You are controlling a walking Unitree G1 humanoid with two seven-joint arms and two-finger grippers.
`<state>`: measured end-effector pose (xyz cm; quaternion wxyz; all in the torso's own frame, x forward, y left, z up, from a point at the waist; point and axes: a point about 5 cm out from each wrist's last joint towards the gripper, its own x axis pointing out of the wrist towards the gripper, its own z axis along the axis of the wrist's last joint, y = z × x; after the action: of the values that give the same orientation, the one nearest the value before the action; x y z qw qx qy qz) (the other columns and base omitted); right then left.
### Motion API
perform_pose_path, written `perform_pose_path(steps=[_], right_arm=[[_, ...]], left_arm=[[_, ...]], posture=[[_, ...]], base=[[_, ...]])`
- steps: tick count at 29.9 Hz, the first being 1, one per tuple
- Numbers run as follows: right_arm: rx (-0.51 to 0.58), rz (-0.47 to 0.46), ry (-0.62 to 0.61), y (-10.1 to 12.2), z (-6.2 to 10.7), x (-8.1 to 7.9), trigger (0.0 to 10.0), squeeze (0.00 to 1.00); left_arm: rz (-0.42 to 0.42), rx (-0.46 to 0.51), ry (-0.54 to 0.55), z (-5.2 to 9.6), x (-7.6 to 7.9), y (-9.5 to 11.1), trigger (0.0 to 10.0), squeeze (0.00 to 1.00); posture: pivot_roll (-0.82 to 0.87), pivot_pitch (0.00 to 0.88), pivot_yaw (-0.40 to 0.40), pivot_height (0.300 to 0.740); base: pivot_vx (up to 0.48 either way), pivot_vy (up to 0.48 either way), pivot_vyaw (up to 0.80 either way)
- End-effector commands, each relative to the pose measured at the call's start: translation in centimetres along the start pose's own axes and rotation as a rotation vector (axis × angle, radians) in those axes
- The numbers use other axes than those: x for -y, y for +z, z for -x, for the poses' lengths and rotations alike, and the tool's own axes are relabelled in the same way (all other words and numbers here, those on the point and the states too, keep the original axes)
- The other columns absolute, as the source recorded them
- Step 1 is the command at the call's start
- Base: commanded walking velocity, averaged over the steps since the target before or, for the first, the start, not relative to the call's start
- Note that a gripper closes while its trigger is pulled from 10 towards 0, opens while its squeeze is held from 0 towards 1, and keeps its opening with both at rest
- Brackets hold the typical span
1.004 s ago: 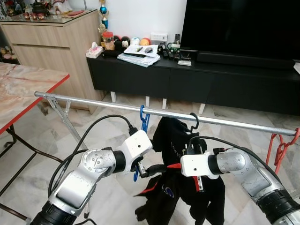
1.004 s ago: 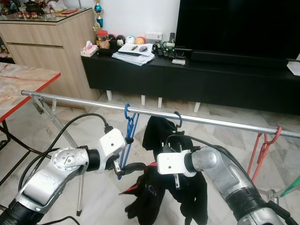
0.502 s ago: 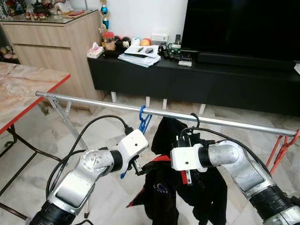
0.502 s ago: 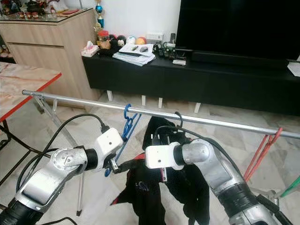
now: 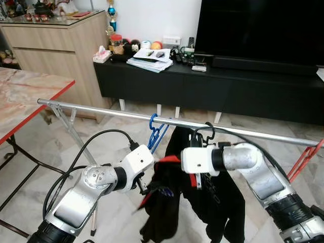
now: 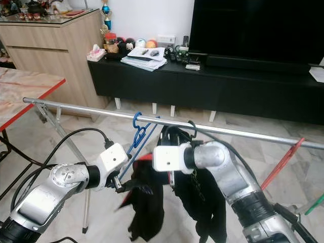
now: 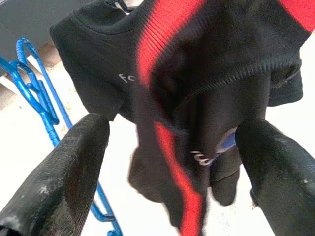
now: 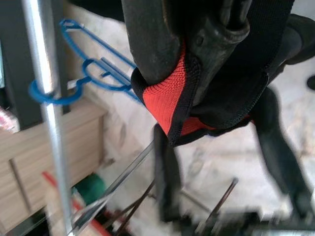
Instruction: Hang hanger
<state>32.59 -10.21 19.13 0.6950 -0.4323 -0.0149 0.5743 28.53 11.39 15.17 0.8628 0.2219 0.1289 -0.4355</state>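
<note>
A steel rail (image 5: 101, 111) crosses in front of me. On it hang a blue hanger (image 5: 155, 130) and the black hook (image 5: 209, 127) of a hanger that carries a black shirt (image 5: 223, 202) with red trim. My right gripper (image 5: 195, 181) is just under the rail, shut on the shirt's red collar (image 8: 172, 105). The left gripper (image 5: 147, 190) is lower and to the left, open. Its two fingers (image 7: 74, 162) stand wide apart, with the shirt's red-edged fabric (image 7: 197, 98) hanging between and beyond them.
A red hanger (image 5: 305, 158) leans at the rail's right end, with a green one (image 6: 314, 205) below it. The rail's folding leg (image 5: 68, 129) stands at the left, beside a red-edged marble table (image 5: 25, 96). Behind are a black TV console (image 5: 212, 86) and a wooden cabinet (image 5: 55, 45).
My right gripper has carried the shirt's collar up and to the left, close under the rail. The left arm has drawn down and to the left. The blue hanger has swung.
</note>
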Motion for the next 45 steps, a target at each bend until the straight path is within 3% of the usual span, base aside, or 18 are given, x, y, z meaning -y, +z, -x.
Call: perform_pose_path(steps=[1,6,7,9,10,13,14,16,17,23,45], right_arm=[[0.053,0.03,-0.045,1.5,0.5,1.2,10.0,0.0],[0.061,0.047,-0.039,1.9,0.6,1.3,10.0,0.0],[0.059,0.048,-0.033,1.9,0.6,1.2,10.0,0.0],[0.057,0.048,-0.029,1.8,0.7,1.2,10.0,0.0],[0.053,0.046,-0.026,1.7,0.7,1.1,10.0,0.0],[0.022,0.043,-0.016,1.2,0.7,0.9,10.0,0.0],[0.006,0.039,-0.012,0.9,0.7,0.7,10.0,0.0],[-0.005,0.037,-0.007,0.7,0.7,0.6,10.0,0.0],[-0.016,0.037,-0.002,0.5,0.7,0.5,10.0,0.0],[-0.024,0.03,0.011,0.2,0.7,0.2,10.0,0.0],[0.04,0.03,0.044,1.4,0.5,-0.2,10.0,0.0]], left_arm=[[-0.007,-0.014,0.005,0.1,0.0,0.0,10.0,0.0],[-0.002,-0.004,0.045,-0.1,-0.4,0.3,10.0,0.0],[-0.001,-0.001,0.059,0.0,-0.6,0.3,8.4,0.0],[-0.002,-0.001,0.062,0.0,-0.7,0.3,7.8,0.0],[-0.003,-0.002,0.062,0.0,-0.7,0.3,6.4,0.0],[-0.011,-0.002,0.059,0.3,-0.8,0.2,7.1,0.0],[-0.02,0.001,0.044,0.5,-0.8,0.2,8.7,0.0],[-0.022,0.0,0.036,0.6,-0.8,0.2,9.1,0.0],[-0.023,-0.001,0.03,0.8,-0.8,0.1,10.0,0.0],[-0.028,-0.015,0.042,1.3,-1.2,-0.1,10.0,0.0],[-0.047,0.036,0.205,0.0,-2.8,1.0,10.0,0.0]], posture=[[0.05,0.007,-0.012,0.74],[0.05,0.007,-0.014,0.74],[0.05,0.006,-0.015,0.74],[0.05,0.006,-0.015,0.74],[0.05,0.006,-0.015,0.74],[0.05,0.006,-0.016,0.74],[0.05,0.006,-0.016,0.74],[0.05,0.006,-0.016,0.74],[0.05,0.005,-0.018,0.74],[0.05,0.003,-0.018,0.74],[0.05,0.001,-0.017,0.74]], base=[[0.0,0.0,0.0],[0.0,0.0,0.0],[0.0,0.0,0.0],[0.0,0.0,0.0],[0.0,0.0,0.0],[0.0,0.0,0.0],[0.0,0.0,0.0],[0.0,0.0,0.0],[0.0,0.0,0.0],[0.0,0.0,0.0],[0.0,0.0,0.0]])
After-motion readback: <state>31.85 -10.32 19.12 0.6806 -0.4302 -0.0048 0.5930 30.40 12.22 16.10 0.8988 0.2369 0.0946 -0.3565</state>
